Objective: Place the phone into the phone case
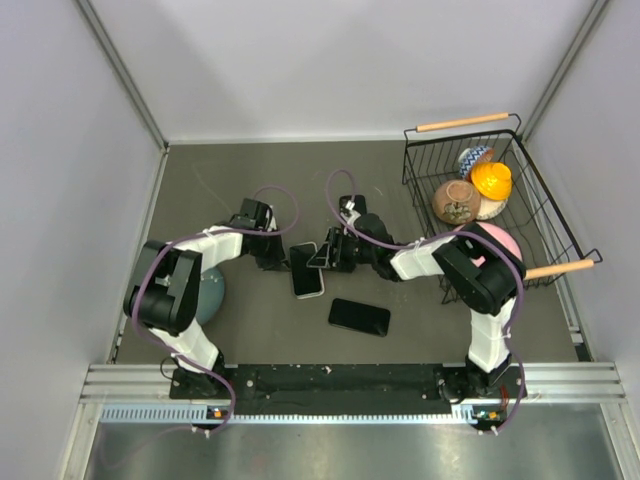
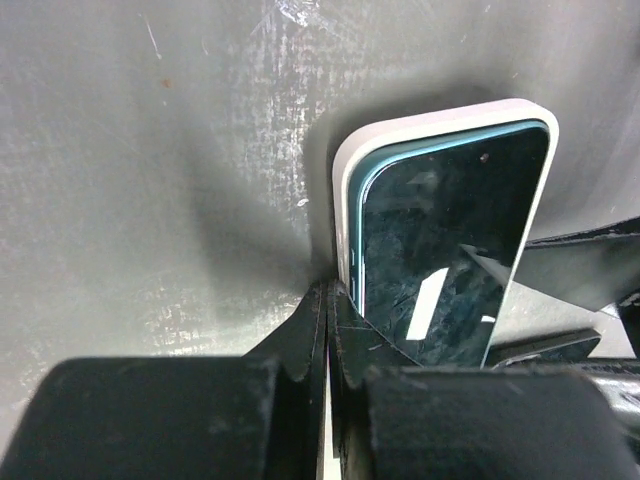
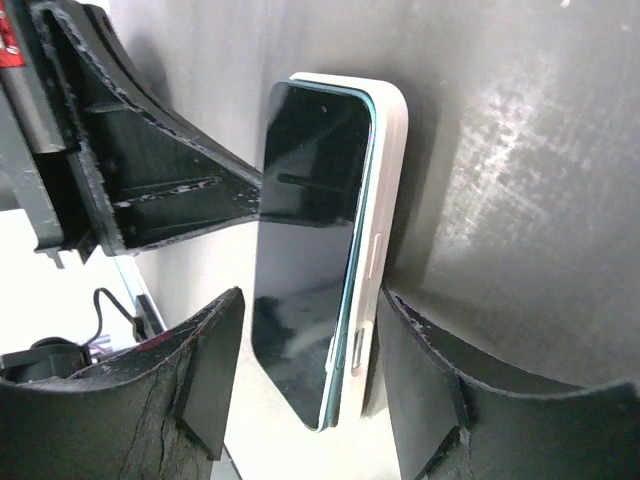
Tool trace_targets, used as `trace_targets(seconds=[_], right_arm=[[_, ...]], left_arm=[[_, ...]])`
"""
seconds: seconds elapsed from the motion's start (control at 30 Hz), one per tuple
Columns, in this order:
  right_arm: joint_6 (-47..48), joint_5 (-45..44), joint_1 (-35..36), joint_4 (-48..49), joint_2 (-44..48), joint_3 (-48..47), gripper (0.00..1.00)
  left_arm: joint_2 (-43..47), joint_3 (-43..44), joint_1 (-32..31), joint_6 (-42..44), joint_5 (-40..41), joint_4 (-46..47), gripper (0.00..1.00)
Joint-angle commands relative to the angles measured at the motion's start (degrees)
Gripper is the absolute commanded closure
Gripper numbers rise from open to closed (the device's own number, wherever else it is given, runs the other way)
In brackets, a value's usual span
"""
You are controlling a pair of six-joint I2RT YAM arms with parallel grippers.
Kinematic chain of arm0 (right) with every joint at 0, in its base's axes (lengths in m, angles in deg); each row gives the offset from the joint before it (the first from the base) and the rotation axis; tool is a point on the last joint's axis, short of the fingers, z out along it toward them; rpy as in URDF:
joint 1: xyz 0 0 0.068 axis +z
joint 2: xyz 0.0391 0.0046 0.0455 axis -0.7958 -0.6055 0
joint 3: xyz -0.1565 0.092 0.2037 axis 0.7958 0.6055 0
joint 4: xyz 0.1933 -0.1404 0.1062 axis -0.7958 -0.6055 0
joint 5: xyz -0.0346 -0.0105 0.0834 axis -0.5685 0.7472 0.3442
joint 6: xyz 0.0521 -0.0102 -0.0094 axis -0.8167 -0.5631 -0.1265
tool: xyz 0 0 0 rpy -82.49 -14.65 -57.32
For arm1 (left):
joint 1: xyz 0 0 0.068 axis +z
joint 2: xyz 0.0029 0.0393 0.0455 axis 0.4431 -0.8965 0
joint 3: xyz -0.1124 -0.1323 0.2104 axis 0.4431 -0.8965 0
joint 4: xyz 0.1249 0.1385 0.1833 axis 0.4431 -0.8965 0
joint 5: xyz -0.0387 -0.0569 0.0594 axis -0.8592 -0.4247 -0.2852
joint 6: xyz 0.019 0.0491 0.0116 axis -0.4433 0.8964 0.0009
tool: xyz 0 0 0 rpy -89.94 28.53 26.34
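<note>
My right end effector [image 3: 310, 305] stands wide astride the near end of the phone [image 3: 310, 240], its long axis running straight away on the tabletop [image 3: 520, 200], one edge apparently proud of the phone case [image 3: 388, 180], whose wall my left end effector [image 2: 327, 300] rests against from outside, shut on nothing.

Quick rundown of my build: my left arm [image 1: 175, 285] and right arm [image 1: 480, 290] are both white shells over chunky black joints. A purplish cable [image 1: 278, 192] loops loose off each one. My left gripper [image 1: 275, 250] and right gripper [image 1: 330, 252] are all black. Up close, my fingers [image 2: 150, 420] are matte black, scuffed and scratched, with pale flecks along the edges. There's a red label [image 3: 8, 40] at the upper left of the right wrist view and a thin black wire [image 3: 125, 312] at lower left.
</note>
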Motion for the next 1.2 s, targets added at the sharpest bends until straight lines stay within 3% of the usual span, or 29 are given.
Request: trace_targets(seconds=[0.0, 0.17, 0.47, 0.53, 0.67, 0.83, 0.97, 1.17], right_arm=[[-1.4, 5.7, 1.4, 13.0, 1.0, -1.3, 0.45], [-0.3, 7.7, 0.7, 11.9, 0.4, -2.5, 0.46], [7.7, 1.5, 0.8, -2.4, 2.3, -5.2, 0.5], [7.7, 1.1, 0.8, -3.1, 1.8, -5.2, 0.55], [7.6, 1.1, 0.7, -1.3, -0.2, -4.9, 0.78], [6.8, 3.0, -0.4, 1.8, -0.8, -4.1, 0.99], [6.2, 6.5, -1.9, 4.9, 1.0, -3.4, 1.0], [2.8, 13.5, -4.6, 8.5, 5.1, -2.6, 1.0]], left_arm=[[-0.2, -1.9, -1.8, 0.1, -1.1, -0.7, 1.0], [-0.4, -1.8, -1.8, 0.1, -1.1, -0.7, 0.97], [-0.5, -0.8, -1.8, 0.1, -1.1, -1.0, 0.97], [-0.5, -0.8, -1.9, 0.0, -1.2, -1.0, 0.97], [0.7, -1.7, -2.2, -0.9, -2.9, -0.3, 0.97], [4.3, -3.1, -1.6, -1.5, -0.5, -1.7, 0.91], [11.2, -3.1, 1.8, -1.5, -0.3, -3.3, 0.75], [21.2, -0.6, 5.7, 2.6, -6.3, -5.6, 0.68]])
